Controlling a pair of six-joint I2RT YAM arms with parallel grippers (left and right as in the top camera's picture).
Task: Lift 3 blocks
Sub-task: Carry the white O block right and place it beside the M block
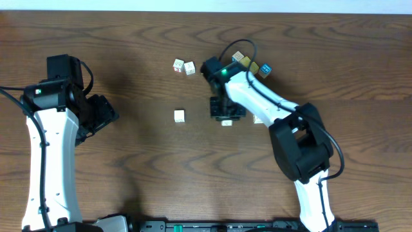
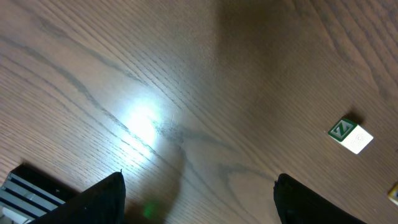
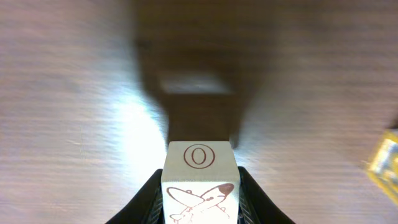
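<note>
Cream block [image 3: 200,177], O on top and a plane drawing on the near face, is clamped in the right tool [image 1: 225,109]. The fingers [image 3: 151,198] are narrow and tight on both sides. In the overhead view it sits just to the 3 o'clock side of worktop [image 1: 129,38] centre, mostly hidden under the tool. I can't tell from my views whether it's off the wood.

Second cream block [image 1: 179,116] is at 9 o'clock of it, clear gap, flat on the worktop. The left wrist view shows a green Z on one side.

Third cream block [image 1: 257,119] is at 3 o'clock, near, half under the right arm.

Pair of pale cubes [image 1: 184,66] with reddish marks is at 11 o'clock, side by side.

Coloured cubes [image 1: 252,66], yellow and blue faces, are bunched at 1 o'clock beside the arm's cable.

Left tool [image 2: 199,205] is wide, nothing between its fingers. It's out at the 9 o'clock side of the worktop, well apart from every block.
</note>
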